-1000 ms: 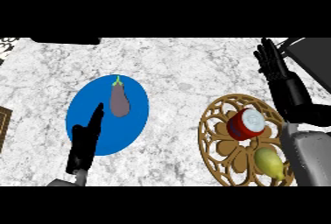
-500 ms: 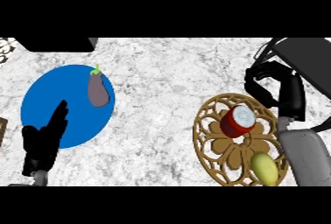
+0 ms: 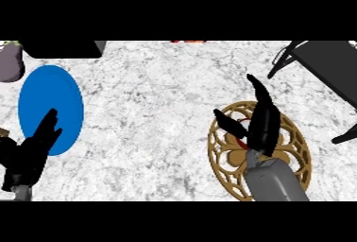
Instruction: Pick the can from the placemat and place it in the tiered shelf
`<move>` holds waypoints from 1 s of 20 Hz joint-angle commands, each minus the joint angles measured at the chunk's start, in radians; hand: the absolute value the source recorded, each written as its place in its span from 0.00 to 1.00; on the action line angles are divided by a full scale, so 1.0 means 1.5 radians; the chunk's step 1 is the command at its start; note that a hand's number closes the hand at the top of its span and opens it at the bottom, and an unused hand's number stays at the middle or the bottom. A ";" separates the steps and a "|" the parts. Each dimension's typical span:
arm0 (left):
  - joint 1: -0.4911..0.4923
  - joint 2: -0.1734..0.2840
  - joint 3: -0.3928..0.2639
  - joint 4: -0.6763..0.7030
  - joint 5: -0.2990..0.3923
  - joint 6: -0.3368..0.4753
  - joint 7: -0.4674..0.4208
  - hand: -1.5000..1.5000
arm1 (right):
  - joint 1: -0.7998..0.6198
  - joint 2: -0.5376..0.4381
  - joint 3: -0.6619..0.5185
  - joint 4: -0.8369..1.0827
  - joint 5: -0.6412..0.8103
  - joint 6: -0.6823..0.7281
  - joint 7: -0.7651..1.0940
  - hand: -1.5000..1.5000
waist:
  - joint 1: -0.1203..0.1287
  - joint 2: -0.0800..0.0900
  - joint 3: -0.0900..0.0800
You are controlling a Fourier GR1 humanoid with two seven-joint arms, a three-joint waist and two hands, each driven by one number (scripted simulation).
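Note:
A round gold openwork placemat lies right of centre in the head view. The red can on it shows only as a thin sliver. My right hand hangs over the can with straight fingers and the thumb spread to the left, open and hiding most of it. The grey right forearm covers the mat's near part. The black tiered shelf stands at the far right. My left hand rests open at the lower left, fingers up.
A blue oval mat lies at the left, with a purple eggplant off its far left side by the view's edge. A black block sits at the back left. A small orange thing peeks in at the back edge.
My right hand has come from the far right down over the can, which is now almost hidden. The blue mat and eggplant have slid left in view. The yellow-green fruit is now hidden.

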 commanded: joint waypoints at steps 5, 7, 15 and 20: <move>0.023 0.007 0.020 0.017 0.012 -0.021 -0.022 0.50 | -0.014 -0.018 0.029 -0.064 0.255 0.258 0.309 0.00 | -0.013 -0.005 -0.001; 0.020 0.022 0.027 0.007 0.019 -0.031 -0.011 0.50 | -0.031 0.006 0.060 -0.072 0.268 0.364 0.370 0.00 | -0.006 -0.005 0.000; -0.005 0.010 0.029 0.041 0.013 -0.037 -0.025 0.50 | -0.066 0.026 0.083 -0.093 0.185 0.720 0.477 0.00 | -0.004 0.004 0.002; -0.009 0.012 0.033 0.031 0.018 -0.046 -0.016 0.50 | -0.092 0.006 0.017 -0.091 0.172 0.820 0.470 0.00 | 0.002 0.006 0.004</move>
